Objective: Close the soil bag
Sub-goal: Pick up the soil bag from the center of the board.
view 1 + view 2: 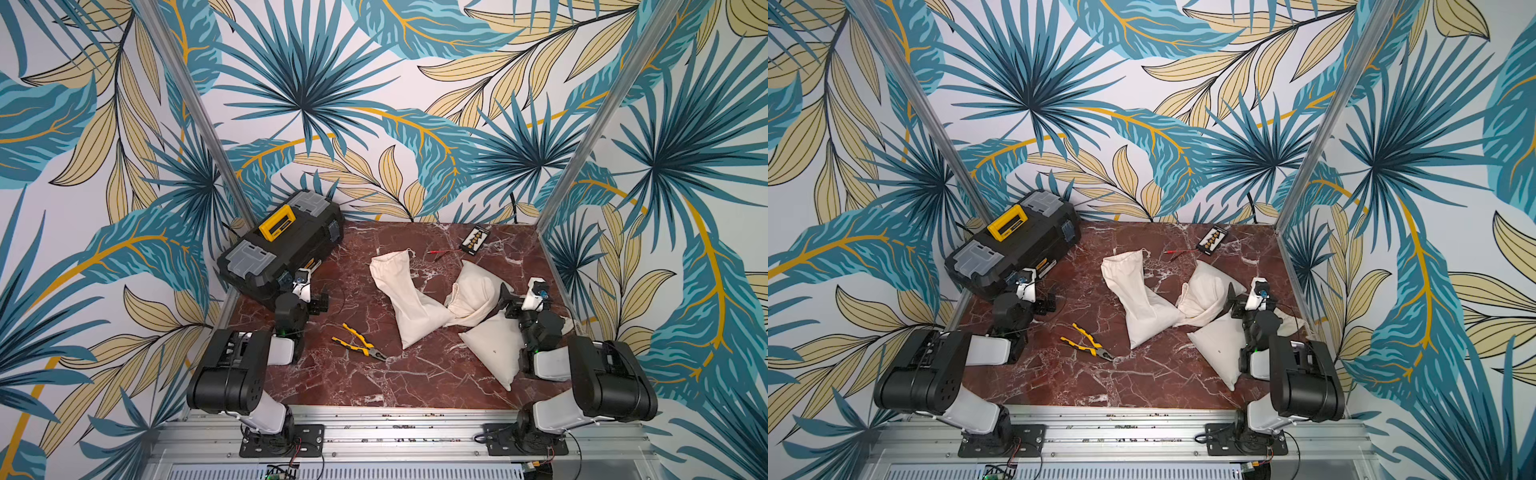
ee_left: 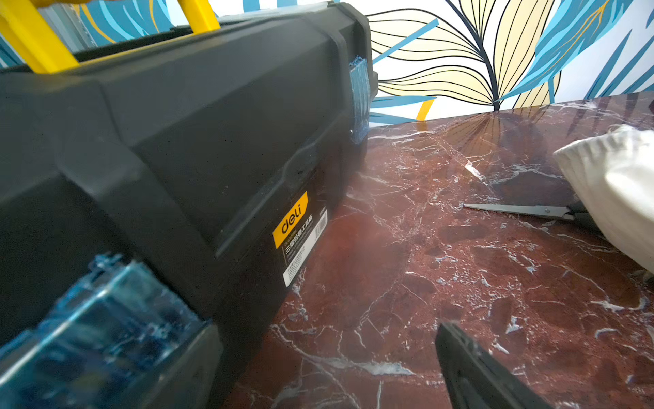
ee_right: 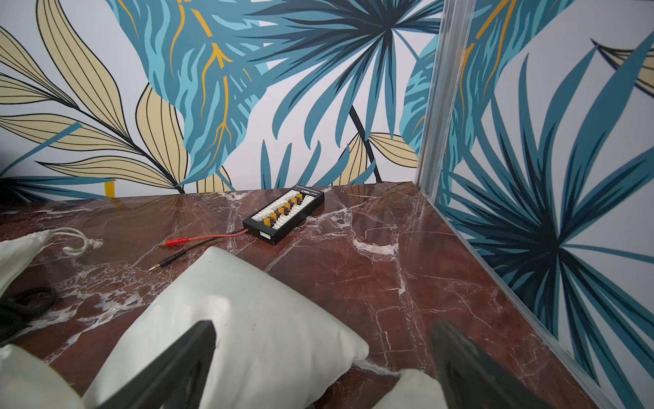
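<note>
Right pincer (image 3: 322,334) and left pincer (image 1: 321,302), both spread apart and empty, sit apart from the cream drawstring soil bag (image 1: 397,295) lying on the marble surface (image 1: 374,386) against a neighbouring sack (image 1: 473,286); pulling its cord (image 1: 410,252) one-sidedly might drag rather than cinch it.

The red-brown marble worktop (image 1: 415,374) carries a black toolbox (image 1: 282,245) in its far left corner, a charging board (image 1: 475,240) (red and black leads trailing) near the far edge, yellow-handled pliers (image 1: 359,343) mid-worktop, and three cream cloth bags (image 1: 405,299) touching one another toward the right edge.
</note>
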You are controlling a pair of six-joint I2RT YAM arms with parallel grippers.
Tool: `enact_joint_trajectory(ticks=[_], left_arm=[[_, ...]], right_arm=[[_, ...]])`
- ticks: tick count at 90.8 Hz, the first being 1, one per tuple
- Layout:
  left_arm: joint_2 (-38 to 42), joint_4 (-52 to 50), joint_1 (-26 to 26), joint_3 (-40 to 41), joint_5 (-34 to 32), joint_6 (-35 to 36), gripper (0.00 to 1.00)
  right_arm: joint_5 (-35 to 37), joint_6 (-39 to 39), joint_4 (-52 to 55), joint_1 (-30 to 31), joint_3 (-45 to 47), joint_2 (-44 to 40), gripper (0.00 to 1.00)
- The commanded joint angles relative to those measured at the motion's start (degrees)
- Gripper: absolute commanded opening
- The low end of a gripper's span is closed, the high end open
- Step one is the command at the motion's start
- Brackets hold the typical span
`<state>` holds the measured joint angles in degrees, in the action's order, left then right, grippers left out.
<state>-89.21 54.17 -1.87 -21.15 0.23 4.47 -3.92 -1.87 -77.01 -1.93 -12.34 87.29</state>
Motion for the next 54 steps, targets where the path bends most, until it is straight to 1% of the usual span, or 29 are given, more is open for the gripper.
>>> enact_joint_trajectory(ticks=[1, 29, 36, 44, 48, 52, 54], left_arm=[[-0.24, 0.58, 0.46, -0.39, 0.03, -0.34, 1.0], [-0.21, 0.72, 0.62, -0.33, 0.15, -0.48, 1.0], [0.8, 0.7, 0.45, 0.05, 1.35, 0.16, 1.0], [5.87, -2.47, 0.09, 0.88, 2.14, 0.74, 1.0], [9.61, -6.78, -0.31, 0.62, 2.1, 0.98, 1.0], [13.62, -11.86, -1.14, -0.16, 1.67, 1.13, 1.0], [15.36, -15.95, -1.96, -1.08, 1.24, 0.99, 1.0]], right_arm=[[-0.73, 0.64, 0.2, 0.26, -0.15, -0.13, 0.99], [-0.65, 0.64, 0.28, 0.29, -0.19, -0.22, 0.99], [-1.03, 0.91, 0.92, 0.27, -0.4, -0.9, 0.99], [-0.4, 0.51, 6.75, 0.27, -1.41, -5.87, 0.99], [0.11, -0.14, 10.93, 0.28, -2.08, -8.82, 0.99], [0.63, -1.35, 17.35, 0.34, -3.22, -11.48, 0.99], [0.73, -2.1, 19.71, 0.35, -4.14, -12.94, 0.99]])
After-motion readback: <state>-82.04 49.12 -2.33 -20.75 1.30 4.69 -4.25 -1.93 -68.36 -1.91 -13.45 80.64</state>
